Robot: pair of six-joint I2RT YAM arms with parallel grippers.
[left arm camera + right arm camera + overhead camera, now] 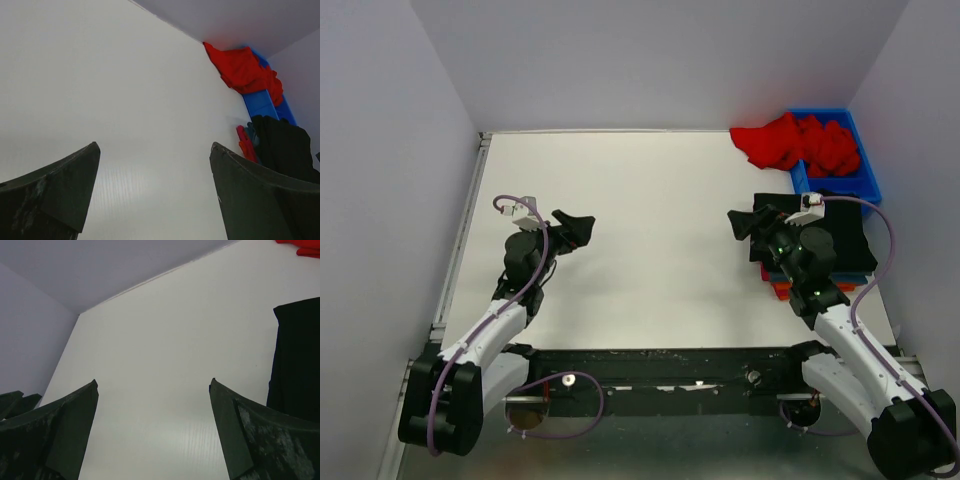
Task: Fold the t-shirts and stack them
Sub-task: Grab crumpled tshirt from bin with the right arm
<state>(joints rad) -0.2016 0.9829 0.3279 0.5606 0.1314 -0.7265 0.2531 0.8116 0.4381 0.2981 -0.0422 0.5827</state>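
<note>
**Left claw** [575, 229]: jaws spread wide with nothing between them. It hangs over the left half of the white table [650, 190].

**Right claw** [741, 224]: jaws also wide apart and empty, pointing toward the table's middle. My two claws are well apart.

**Crumpled bright red cloth t-shirt** [782, 140]: in the far right corner, unfolded. Part lies on the table and part is heaped in the blue plastic bin [868, 186].

**Stack of folded t-shirts** [850, 245]: at the right edge of the table, just on the near side of the bin.
- The top layer is flat black cloth.
- The orange folded shirt [781, 291] shows as an edge at the bottom, with a thin blue layer above it.
- My right arm lies across the stack in the top view and hides its middle, so I cannot tell the layer count.

**Left wrist view:** only open table lies between my fingers [55, 187] and the red shirt. Pale walls [380, 150] close the table on the left, far and right sides.
</note>
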